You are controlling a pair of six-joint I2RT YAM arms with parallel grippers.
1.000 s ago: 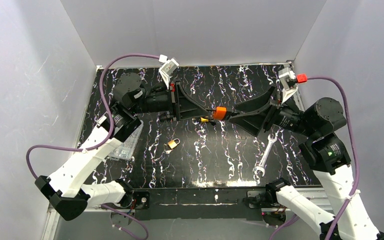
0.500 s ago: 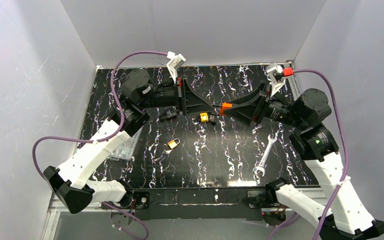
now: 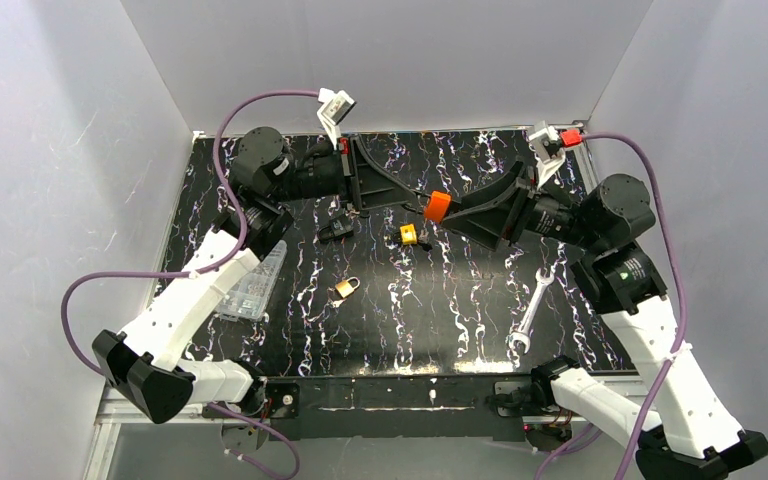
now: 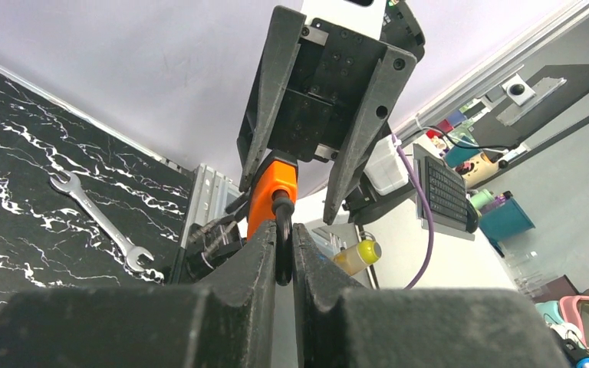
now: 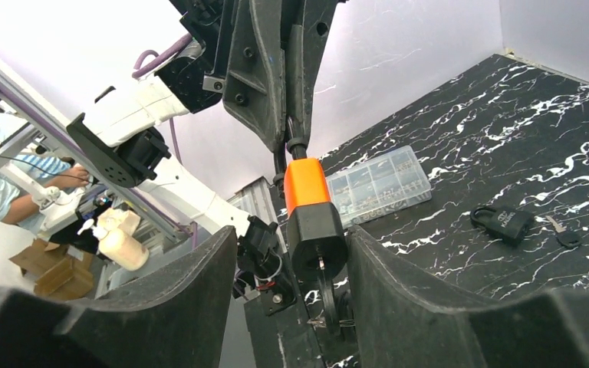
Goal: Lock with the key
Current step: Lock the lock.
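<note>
Top external: left claw (image 4: 282, 244) pinches orange padlock (image 3: 437, 206) by shackle; right claw (image 5: 290, 241) spread around it; spanner (image 3: 525, 312), brass padlock (image 3: 344, 289) on worktop (image 3: 460, 290).

Black marble-look table surface (image 3: 440, 300), veined in white.
Orange-and-black padlock (image 3: 437, 206); brass-gold padlock (image 3: 345, 289); small yellow object (image 3: 408, 234); all-black padlock (image 3: 336, 228); silver metal wrench (image 3: 527, 312) toward the right edge; clear plastic box (image 3: 250, 290) toward the left edge; purple cables (image 3: 230, 130).

A robotics lab — white-walled booth (image 3: 390, 60), keyboard (image 4: 446, 192) beyond.
</note>
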